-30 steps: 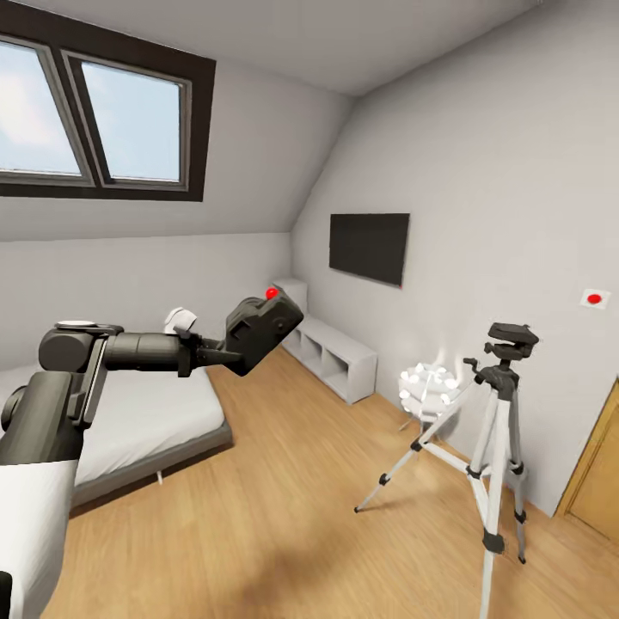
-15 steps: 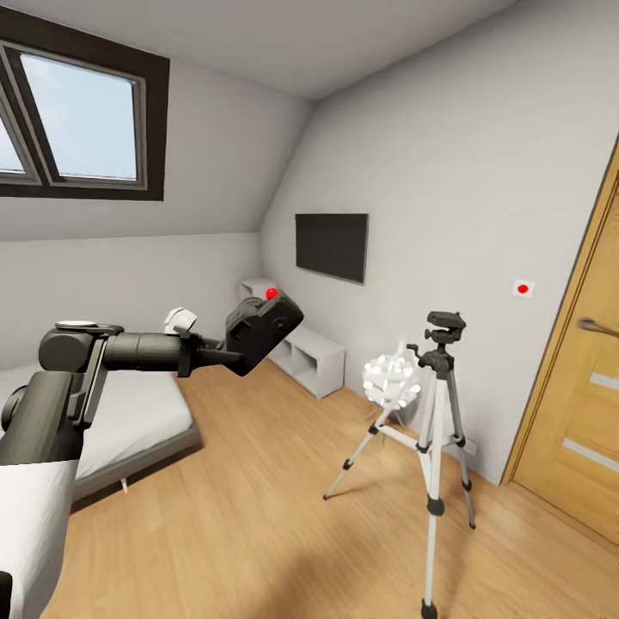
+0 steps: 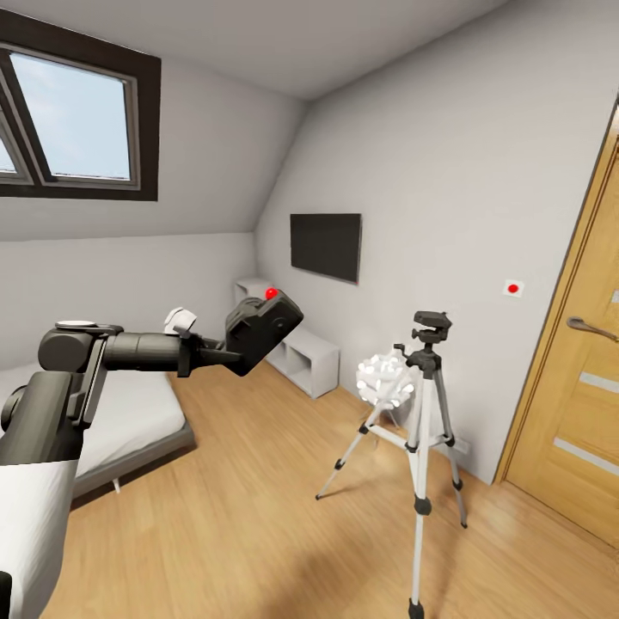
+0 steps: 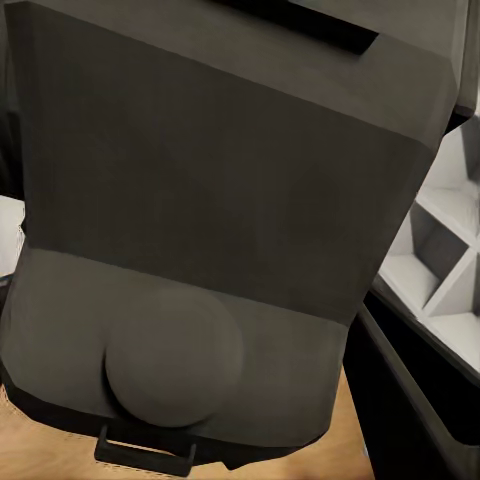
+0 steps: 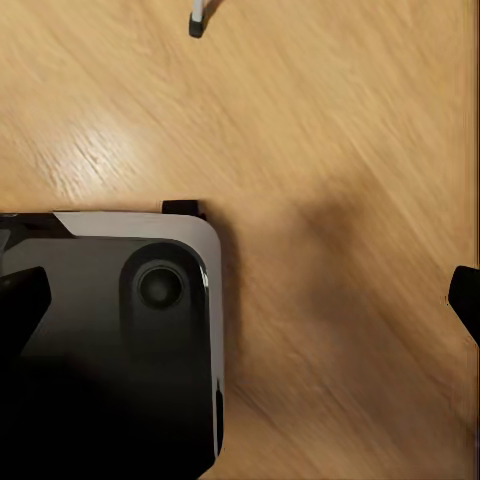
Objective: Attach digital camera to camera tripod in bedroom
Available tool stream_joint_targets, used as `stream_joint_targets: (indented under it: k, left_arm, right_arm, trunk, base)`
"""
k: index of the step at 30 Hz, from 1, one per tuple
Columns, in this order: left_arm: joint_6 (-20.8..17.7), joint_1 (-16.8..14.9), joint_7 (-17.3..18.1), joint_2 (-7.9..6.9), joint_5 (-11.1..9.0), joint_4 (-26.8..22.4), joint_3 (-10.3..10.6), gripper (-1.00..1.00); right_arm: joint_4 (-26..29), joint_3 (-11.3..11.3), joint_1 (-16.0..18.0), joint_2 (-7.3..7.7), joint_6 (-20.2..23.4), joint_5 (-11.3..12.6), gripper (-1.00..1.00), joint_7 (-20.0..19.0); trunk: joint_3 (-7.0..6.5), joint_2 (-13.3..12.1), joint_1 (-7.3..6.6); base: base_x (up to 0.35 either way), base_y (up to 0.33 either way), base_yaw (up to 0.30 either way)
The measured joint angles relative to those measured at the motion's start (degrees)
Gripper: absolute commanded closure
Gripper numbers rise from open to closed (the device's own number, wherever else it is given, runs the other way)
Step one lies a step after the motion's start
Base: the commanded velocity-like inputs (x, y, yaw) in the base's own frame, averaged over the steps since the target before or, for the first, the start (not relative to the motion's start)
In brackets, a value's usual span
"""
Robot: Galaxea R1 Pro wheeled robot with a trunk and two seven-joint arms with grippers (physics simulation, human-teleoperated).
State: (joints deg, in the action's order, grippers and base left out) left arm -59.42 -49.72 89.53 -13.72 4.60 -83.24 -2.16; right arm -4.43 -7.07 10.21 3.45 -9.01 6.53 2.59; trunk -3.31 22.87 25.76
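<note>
My left gripper (image 3: 222, 352) is shut on the digital camera (image 3: 262, 329), a matte-black box with a red button on top, held at chest height over the floor beside the bed. Up close, the left wrist view shows the camera's dark body (image 4: 220, 200) and rounded lens barrel. To the right of the held camera, the camera tripod (image 3: 420, 430) stands on the wood floor, silver legs spread and its black head (image 3: 432, 326) bare. My right gripper (image 5: 243, 298) hangs open above the floor, and a black-tipped tripod foot (image 5: 200, 20) shows beyond it.
A white perforated lamp (image 3: 383, 379) stands just behind the tripod by the wall. A wooden door (image 3: 574, 413) is at the right, and a white cubby shelf (image 3: 298, 353) sits under a wall TV (image 3: 325, 245). The bed (image 3: 112, 421) is at the left. My base (image 5: 110, 340) shows below.
The whole view has turned right: the skylight, TV and tripod slid left in the picture and the door came in. The left arm kept its pose with the camera.
</note>
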Motion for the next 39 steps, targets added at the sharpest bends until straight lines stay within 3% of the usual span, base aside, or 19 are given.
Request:
stream_joint_targets:
  k: [11, 28, 39]
  left_arm:
    - [0.00, 0.00, 0.00, 0.00, 0.02, 0.04, 0.00, 1.00]
    - [0.00, -0.01, -0.01, 0.01, 0.03, 0.04, 0.01, 1.00]
    - [0.01, 0.00, -0.01, 0.00, 0.03, -0.03, 0.00, 1.00]
  right_arm:
    - [0.00, 0.00, 0.00, 0.00, 0.00, 0.00, -1.00, 0.00]
    - [0.02, 0.00, -0.01, 0.00, 0.02, 0.01, -1.00, -0.01]
    - [0.00, 0.00, 0.00, 0.00, 0.01, 0.00, -1.00, -0.01]
  trunk:
    - [0.00, 0.00, 0.00]
    - [0.00, 0.00, 0.00]
    - [0.09, 0.00, 0.00]
  base:
    - [0.000, -0.294, 0.008]
    - [0.000, -0.040, 0.212]
    - [0.024, -0.209, 0.096]
